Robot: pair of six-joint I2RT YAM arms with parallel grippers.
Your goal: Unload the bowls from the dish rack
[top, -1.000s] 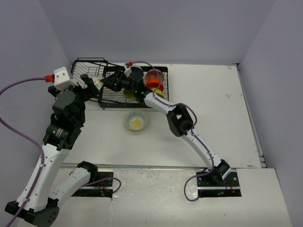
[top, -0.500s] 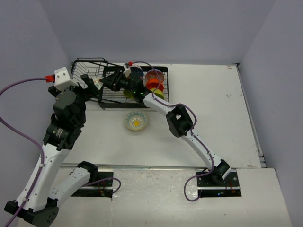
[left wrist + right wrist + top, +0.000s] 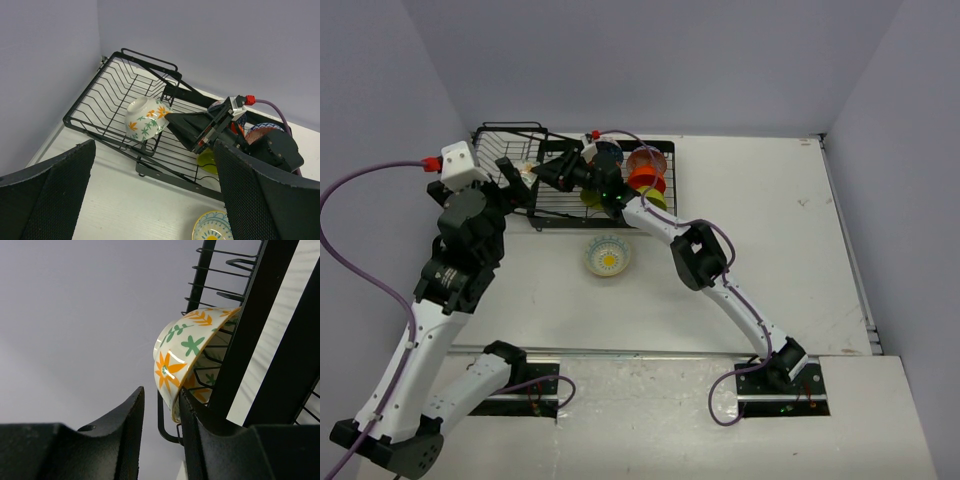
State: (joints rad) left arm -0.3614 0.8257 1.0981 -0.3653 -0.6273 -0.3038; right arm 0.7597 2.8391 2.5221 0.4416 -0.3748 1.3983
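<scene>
The black wire dish rack (image 3: 570, 200) stands at the back left. A cream bowl with orange and green flowers (image 3: 527, 172) leans on its side in the tilted basket part, also in the left wrist view (image 3: 145, 117). My right gripper (image 3: 544, 172) reaches across the rack to it, open with a narrow gap (image 3: 161, 390). The bowl's rim (image 3: 172, 375) sits at the gap, against the right finger (image 3: 200, 430). My left gripper (image 3: 155, 200) is open and empty, above the left part of the rack (image 3: 100, 100). A yellow-centred bowl (image 3: 608, 257) sits on the table.
Orange (image 3: 645, 178), red-patterned (image 3: 647, 160), blue (image 3: 608, 155) and lime green (image 3: 592, 198) bowls stand in the rack's right part under my right arm. The back wall is just behind the rack. White table stretches to the right.
My left wrist has shifted slightly to the right near the rack. The right gripper and the floral bowl have hardly moved.
</scene>
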